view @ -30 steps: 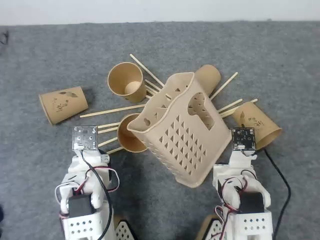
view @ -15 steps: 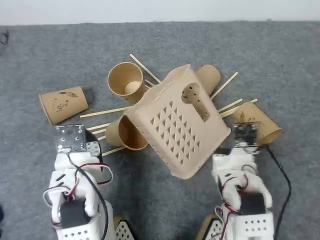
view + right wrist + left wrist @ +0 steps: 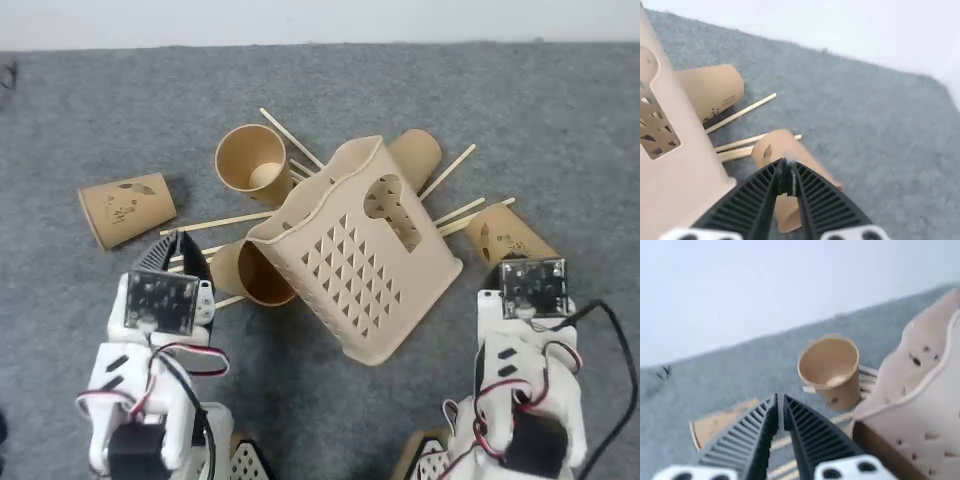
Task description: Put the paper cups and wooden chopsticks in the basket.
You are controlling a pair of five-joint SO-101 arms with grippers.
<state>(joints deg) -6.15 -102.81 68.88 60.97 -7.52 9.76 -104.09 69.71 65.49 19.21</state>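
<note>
Beside the left hand [image 3: 780, 400] lies a paper cup [image 3: 243, 270].

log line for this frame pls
basket tipped | cups, chopsticks on mat | left gripper shut, empty | right gripper shut, empty

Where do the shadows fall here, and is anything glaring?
High view: even light, with only a soft shadow on the grey mat along the near edge of the basket, and no glare. Left wrist view: soft light on the upright cup, no bright spots. Right wrist view: the lying cup looks slightly darker underneath.
</note>
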